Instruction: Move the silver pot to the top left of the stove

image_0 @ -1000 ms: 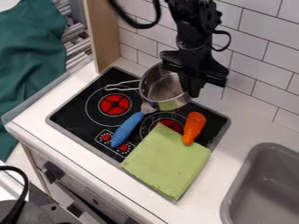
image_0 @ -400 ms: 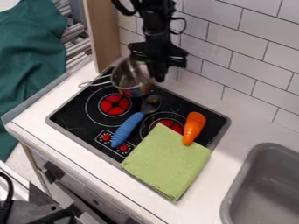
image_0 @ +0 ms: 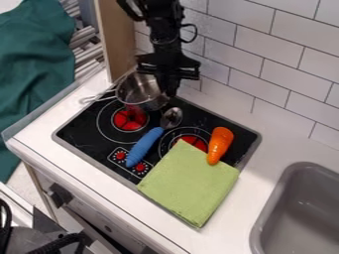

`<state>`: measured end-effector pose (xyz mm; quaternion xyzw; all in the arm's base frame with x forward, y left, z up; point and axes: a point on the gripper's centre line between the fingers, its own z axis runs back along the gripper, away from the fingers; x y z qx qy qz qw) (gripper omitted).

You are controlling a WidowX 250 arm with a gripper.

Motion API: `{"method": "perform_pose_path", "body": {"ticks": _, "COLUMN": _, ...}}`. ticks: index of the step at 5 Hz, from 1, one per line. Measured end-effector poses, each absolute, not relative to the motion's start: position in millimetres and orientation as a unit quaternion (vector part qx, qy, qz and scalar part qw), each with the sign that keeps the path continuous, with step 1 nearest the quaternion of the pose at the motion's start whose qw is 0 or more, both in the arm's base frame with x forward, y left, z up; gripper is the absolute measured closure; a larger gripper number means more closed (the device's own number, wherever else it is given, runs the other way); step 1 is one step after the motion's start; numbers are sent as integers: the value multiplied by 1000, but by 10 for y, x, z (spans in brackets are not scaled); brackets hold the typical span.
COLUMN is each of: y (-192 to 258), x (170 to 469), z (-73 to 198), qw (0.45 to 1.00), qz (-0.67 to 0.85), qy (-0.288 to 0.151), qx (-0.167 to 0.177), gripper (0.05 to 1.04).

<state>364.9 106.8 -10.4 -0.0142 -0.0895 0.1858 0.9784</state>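
White tiles (image_0: 285, 69) cover the wall behind the white counter (image_0: 275, 154). A tall wood board (image_0: 118, 34) stands by its back left corner. A gray sink (image_0: 305, 218) sits in its right side. Big, dark green cloth (image_0: 36, 74) is on the far left.

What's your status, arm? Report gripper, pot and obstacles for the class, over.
Gripper at rim of silver pot, holding it. Pot over upper-left part of stove. Spoon mid-stove; carrot, green cloth lower right, seemingly out of the way.
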Motion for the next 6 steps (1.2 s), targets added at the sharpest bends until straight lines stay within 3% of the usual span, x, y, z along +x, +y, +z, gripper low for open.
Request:
{"method": "perform_pose_path", "body": {"ticks": 3, "y": 1164, "x": 3576, "z": -315, "qw": 976, "qz": 211, "qy": -54, "qx": -28, "gripper": 1028}}
{"method": "perform_pose_path", "body": {"ticks": 6, "y": 1210, "x": 3593, "z": -345, "qw": 971, "qz": 229, "qy": -57, "qx": -36, "gripper": 1005}}
